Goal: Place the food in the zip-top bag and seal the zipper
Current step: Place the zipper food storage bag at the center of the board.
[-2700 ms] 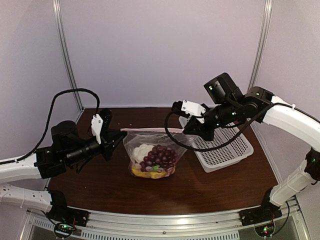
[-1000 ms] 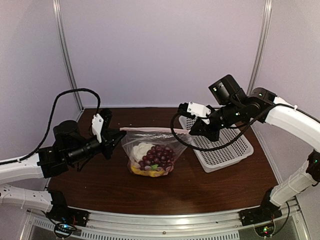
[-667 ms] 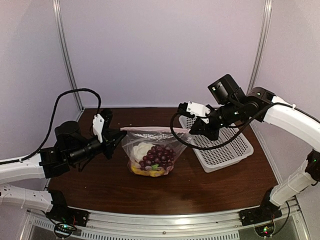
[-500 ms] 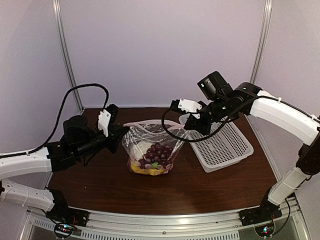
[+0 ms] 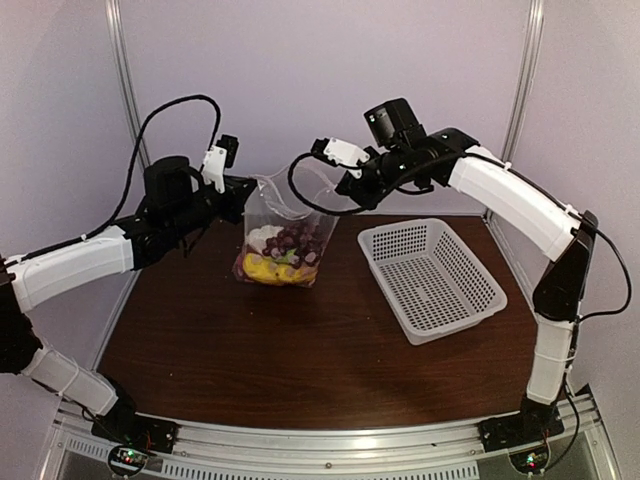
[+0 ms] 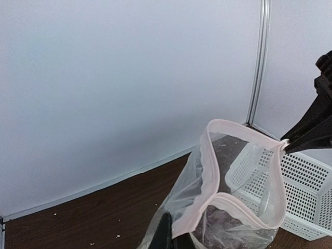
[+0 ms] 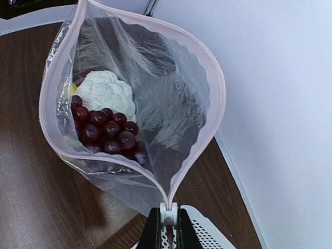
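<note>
The zip-top bag hangs between my two grippers, held up over the back of the table. My left gripper is shut on the bag's left mouth corner, also seen in the left wrist view. My right gripper is shut on a white clip at the right end of the zipper. The pinkish zipper gapes in an open loop. Inside lie the food pieces: white cauliflower, purple grapes and a yellow piece.
The white perforated basket stands on the right of the brown table, with nothing in it that I can see. It also shows in the left wrist view. Grey walls close the back and sides.
Both arms have risen and moved toward the back wall, lifting the bag off the table. The mouth, earlier pulled nearly flat, now gapes open.
</note>
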You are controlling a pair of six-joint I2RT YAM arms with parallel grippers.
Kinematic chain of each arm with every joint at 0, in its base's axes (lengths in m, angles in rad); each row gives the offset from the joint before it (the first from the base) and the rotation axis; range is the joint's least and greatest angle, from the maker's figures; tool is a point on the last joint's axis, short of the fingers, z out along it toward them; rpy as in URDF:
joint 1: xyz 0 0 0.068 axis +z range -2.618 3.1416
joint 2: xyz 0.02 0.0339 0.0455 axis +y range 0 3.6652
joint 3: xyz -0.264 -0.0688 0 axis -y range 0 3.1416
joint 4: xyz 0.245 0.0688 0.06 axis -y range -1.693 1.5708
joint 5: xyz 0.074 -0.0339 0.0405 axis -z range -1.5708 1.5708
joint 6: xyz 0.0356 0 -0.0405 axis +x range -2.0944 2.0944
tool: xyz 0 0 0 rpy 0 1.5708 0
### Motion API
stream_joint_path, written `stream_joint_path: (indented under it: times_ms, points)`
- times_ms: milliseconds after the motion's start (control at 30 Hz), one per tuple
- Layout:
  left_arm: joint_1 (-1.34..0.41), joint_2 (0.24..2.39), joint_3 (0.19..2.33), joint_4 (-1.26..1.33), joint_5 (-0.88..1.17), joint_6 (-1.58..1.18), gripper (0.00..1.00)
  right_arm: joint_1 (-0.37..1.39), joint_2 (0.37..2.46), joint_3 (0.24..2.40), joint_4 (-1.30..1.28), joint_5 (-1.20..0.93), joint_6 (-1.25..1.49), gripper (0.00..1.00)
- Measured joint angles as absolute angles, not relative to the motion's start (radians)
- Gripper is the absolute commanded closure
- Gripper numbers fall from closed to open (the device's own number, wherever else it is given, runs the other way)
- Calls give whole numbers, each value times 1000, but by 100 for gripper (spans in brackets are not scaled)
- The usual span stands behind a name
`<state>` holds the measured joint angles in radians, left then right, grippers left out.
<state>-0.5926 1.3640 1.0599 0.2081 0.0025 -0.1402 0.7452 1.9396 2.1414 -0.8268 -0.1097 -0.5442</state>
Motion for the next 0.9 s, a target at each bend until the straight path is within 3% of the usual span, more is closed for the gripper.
stream_joint_path:
  times_ms: [133,233,367,500,567,700,900]
  points:
    - [-593,1383,1077,191,74,-144,100,741,1895,2037,-765,-130,-539,100]
    - [-593,1368,1016,191,115,-169,100,748,1823,1869,-734,-171,-537,93]
    - [-593,1298,834,187,192,-218,73,775,1740,1648,-723,-260,-539,63]
    - [-602,1196,698,113,242,-257,48,801,1710,1576,-791,-395,-534,47]
    - [-604,1092,664,60,228,-255,40,802,1685,1577,-808,-447,-525,44]
    - [-604,900,695,14,150,-218,39,767,1572,1579,-819,-514,-520,43]
    - [-604,885,785,-35,83,-134,44,712,1503,1583,-816,-545,-517,43]
